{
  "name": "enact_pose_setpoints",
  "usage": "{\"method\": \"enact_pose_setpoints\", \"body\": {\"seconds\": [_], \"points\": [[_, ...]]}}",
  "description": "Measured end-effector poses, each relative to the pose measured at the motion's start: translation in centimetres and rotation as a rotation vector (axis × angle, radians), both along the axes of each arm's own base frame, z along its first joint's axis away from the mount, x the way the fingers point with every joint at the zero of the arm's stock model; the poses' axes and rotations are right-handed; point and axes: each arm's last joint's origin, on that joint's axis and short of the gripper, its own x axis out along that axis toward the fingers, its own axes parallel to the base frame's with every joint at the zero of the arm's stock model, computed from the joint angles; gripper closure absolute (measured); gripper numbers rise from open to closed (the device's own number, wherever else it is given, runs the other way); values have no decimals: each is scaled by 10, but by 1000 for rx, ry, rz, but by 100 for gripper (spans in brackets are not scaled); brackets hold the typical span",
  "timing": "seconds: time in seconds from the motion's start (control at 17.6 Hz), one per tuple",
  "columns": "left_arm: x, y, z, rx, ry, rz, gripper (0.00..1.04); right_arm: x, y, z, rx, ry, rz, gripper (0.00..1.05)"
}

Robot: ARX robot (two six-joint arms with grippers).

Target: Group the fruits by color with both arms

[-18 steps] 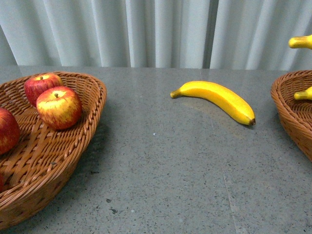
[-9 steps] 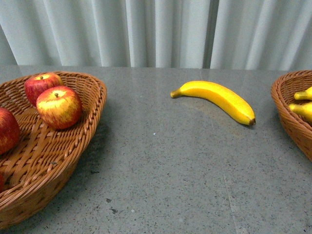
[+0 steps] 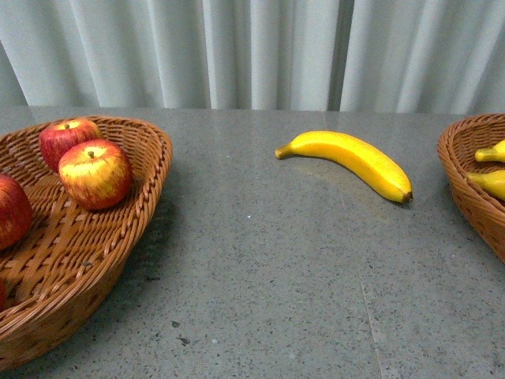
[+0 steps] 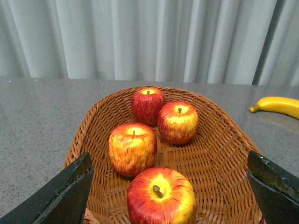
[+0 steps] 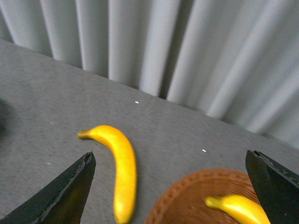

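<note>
The last loose banana [image 3: 347,160] lay on the grey worktop [image 3: 276,276] toward its far edge, a little right of the middle, touching neither basket. Two bananas [image 3: 489,181] already sat in the right basket [image 3: 461,166] at the worktop's right edge. Four apples [image 4: 133,148] rested in the left basket [image 3: 150,170] at the left edge. So I judged the sort nearly finished, with only this one fruit left to fetch. My right gripper [image 5: 169,157] hung above the worktop with its fingers spread wide and nothing between them. My left gripper [image 4: 169,161] was just as slack and empty over the apples. The next move, as I saw it, called for bringing my right fingers over the banana's thick middle, across its curve, and closing there. A second earlier a banana had hung in the air above the right basket. By now it lay inside, and the loose one had not shifted.
</note>
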Motion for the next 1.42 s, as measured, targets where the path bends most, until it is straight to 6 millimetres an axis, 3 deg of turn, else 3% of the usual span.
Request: {"method": "enact_pose_setpoints", "body": {"seconds": [0.17,0.23,0.46,0.68,1.14,1.42], "points": [[0,0,0,0,0,0,7,42,69,-12,6,62,147,7],[0,0,0,0,0,0,7,50,79,-16,5,76,179,7],[0,0,0,0,0,0,7,67,91,-24,-4,118,223,7],[0,0,0,0,0,0,7,121,93,-58,-69,261,221,7],[0,0,0,0,0,0,7,152,93,-105,-236,431,245,7],[0,0,0,0,0,0,7,166,96,-110,-288,434,206,7]]}}
